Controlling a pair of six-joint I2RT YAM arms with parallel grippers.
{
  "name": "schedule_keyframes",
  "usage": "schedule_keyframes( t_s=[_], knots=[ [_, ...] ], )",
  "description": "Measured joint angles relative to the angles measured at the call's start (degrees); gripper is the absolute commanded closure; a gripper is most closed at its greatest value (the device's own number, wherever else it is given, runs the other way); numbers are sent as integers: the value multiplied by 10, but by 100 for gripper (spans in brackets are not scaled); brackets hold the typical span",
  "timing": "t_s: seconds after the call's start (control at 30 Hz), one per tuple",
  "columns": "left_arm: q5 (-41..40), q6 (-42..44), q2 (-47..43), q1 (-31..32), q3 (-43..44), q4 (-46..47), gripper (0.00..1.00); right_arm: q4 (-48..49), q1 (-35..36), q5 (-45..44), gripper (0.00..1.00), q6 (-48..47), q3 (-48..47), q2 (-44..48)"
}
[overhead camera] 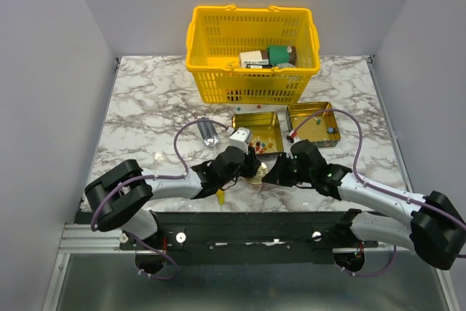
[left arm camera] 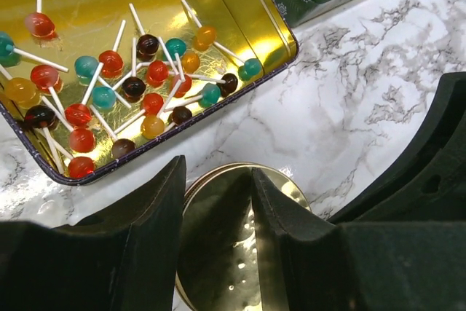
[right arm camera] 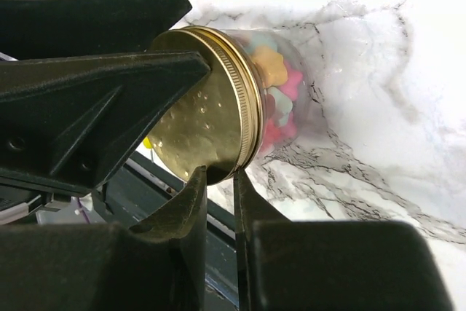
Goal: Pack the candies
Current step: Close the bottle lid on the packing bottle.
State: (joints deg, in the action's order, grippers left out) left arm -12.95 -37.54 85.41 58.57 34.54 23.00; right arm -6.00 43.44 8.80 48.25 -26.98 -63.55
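A clear jar (right arm camera: 280, 100) of small pink, orange and pale blue candies stands upright on the marble, its gold lid (right arm camera: 207, 118) screwed on. My right gripper (right arm camera: 218, 174) is shut on the lid's lower rim. My left gripper (left arm camera: 216, 169) stands with its fingers (right arm camera: 109, 92) apart against the lid's face (left arm camera: 218, 231). Both grippers meet near the table's front edge: left (overhead camera: 250, 166), right (overhead camera: 271, 172). Behind them an open gold tin (left arm camera: 233, 12) holds many lollipops (left arm camera: 153, 74), red, teal, orange and brown.
A second open gold tin (overhead camera: 309, 118) sits right of the first (overhead camera: 251, 123). A yellow basket (overhead camera: 251, 11) of boxed goods stands at the back. A metal scoop lies left of the tins. A small yellow object (overhead camera: 220, 196) lies under my left arm.
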Motion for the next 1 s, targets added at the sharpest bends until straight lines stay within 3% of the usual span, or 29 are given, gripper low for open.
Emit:
schedule_keyframes(
  t_s=[0.07, 0.17, 0.3, 0.53, 0.63, 0.77, 1.0],
  knots=[
    [-10, 0, -2, 4, -15, 28, 43, 3, 0, -2, 83, 2, 4, 6],
    [-16, 2, -24, 15, -28, 26, 25, 3, 1, -12, 66, 2, 6, 20],
    [-13, -2, -61, 38, -37, -29, 14, -23, 4, -46, 50, -12, 6, 42],
    [-4, -2, -136, 54, -45, -111, 13, -64, 4, -76, 49, -36, -9, 48],
    [-3, -5, -156, 57, -53, -121, 17, -72, 4, -77, 52, -48, -19, 41],
    [2, -11, -160, 59, -71, -122, 32, -74, 5, -76, 57, -59, -29, 29],
    [13, -20, -136, 65, -87, -85, 32, -73, 12, -77, 60, -67, -33, 26]
  ],
)
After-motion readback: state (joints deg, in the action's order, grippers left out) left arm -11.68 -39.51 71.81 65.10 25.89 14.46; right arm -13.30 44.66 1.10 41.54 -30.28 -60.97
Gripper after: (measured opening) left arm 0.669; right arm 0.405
